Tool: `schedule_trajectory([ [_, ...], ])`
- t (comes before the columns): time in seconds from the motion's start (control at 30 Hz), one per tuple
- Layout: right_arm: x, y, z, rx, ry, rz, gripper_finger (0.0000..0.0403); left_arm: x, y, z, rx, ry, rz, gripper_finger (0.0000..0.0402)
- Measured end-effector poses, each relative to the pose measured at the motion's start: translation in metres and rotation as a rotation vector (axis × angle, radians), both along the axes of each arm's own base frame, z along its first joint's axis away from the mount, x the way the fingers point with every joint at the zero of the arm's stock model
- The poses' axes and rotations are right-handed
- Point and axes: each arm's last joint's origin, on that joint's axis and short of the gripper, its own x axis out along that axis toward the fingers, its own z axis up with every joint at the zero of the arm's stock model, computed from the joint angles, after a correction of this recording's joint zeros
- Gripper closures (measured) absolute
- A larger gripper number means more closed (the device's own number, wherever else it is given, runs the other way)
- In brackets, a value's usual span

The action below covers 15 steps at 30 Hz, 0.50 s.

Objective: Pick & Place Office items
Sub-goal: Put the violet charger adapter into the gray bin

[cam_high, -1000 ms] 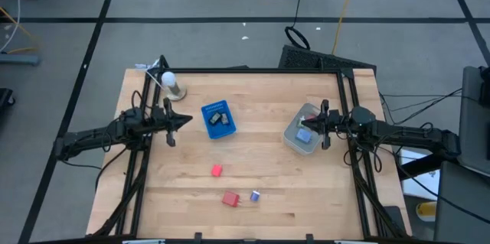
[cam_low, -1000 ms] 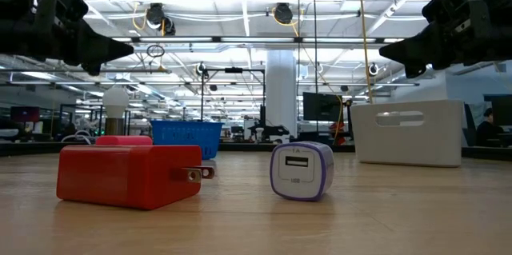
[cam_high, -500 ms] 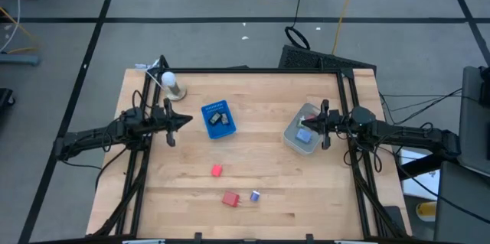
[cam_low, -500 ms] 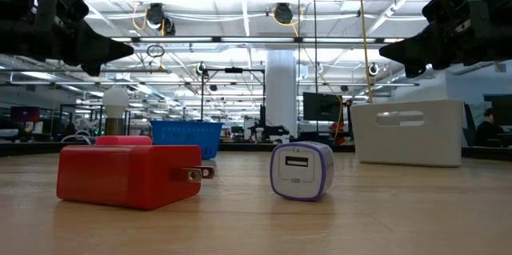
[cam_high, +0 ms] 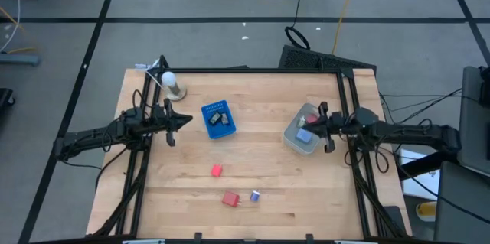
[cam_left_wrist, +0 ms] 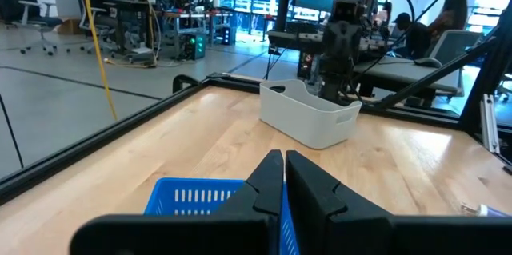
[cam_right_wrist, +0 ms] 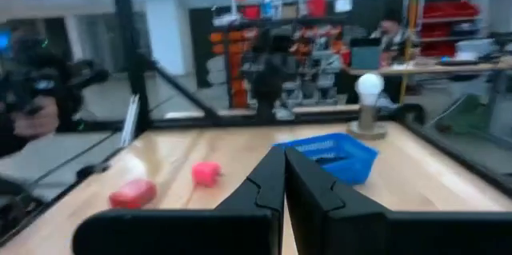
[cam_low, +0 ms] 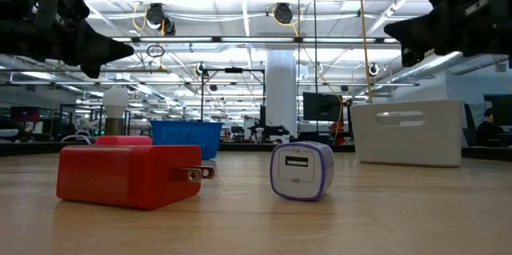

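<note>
Looking across from the left edge of the table, I see my left hand hanging above the wood with its two fingers pressed narrow, almost touching, and holding nothing. Just beside its tip, toward the middle, stands the blue tray with some dark small pieces inside.

The items that remain loose lie nearer the front edge. The small red block is by itself, about midway between the tray and the front edge. Closer to the front edge, the red charger and the purple-and-white plug rest just beside each other. In the low view the red charger lies on its side with its prongs pointing at the purple-and-white plug, so its long axis runs roughly along the front edge.

On the right side, the grey bin stands near the right edge, with a red and a blue piece visible in it. My right hand hovers over the bin's rim, fingers shut together and empty.

I judge the left hand is the nearer one to the small red block: the block lies from it toward the front edge and slightly toward the middle. The hand would have to widen first, then travel that way and descend.
</note>
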Motion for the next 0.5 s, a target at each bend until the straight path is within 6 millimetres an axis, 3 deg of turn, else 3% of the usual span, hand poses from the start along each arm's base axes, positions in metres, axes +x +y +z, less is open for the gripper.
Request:
schedule_trajectory([
  [0.13,0.009,0.009,-0.005,-0.016,0.091,0.0,0.0401,0.0,0.0,0.0,0.004,0.001,0.0,0.038],
  [0.33,0.033,0.029,0.019,-0.055,0.145,0.1,0.0402,0.0,0.0,0.0,0.005,0.002,0.0,0.038],
  [0.5,0.065,0.05,0.036,-0.071,0.257,0.144,0.0402,0.0,0.0,0.0,-0.002,0.001,0.001,0.038],
])
